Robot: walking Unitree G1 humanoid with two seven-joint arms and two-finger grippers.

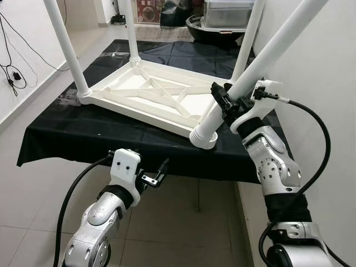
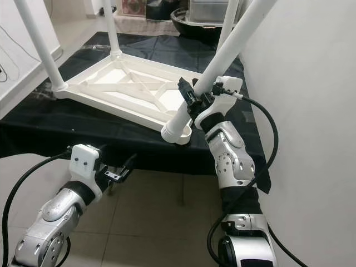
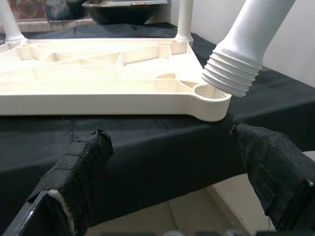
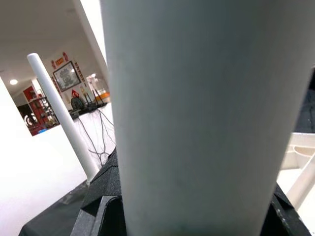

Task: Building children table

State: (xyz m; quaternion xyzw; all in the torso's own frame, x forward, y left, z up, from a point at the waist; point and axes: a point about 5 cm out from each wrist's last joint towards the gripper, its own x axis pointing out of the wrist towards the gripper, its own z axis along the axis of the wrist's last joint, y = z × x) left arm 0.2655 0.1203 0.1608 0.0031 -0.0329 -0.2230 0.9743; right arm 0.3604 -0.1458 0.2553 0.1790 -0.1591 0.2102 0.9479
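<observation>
Tabletop (image 1: 150,94) lying upside down on black cloth (image 1: 67,133); right end effector (image 1: 233,100) clamping leg (image 1: 250,72) tilting over 5 o'clock socket (image 3: 211,98); left end effector (image 1: 157,177) hanging apart.

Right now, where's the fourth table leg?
The fourth leg is tilted, gripped by the right gripper, its threaded end just above the tabletop's near right corner socket, not yet seated.

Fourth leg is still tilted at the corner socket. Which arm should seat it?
Right. The right gripper already clamps the white plastic table leg, whose threaded end hovers tilted just above the upturned white tabletop's corner socket. The left gripper hangs open by the table edge.
</observation>
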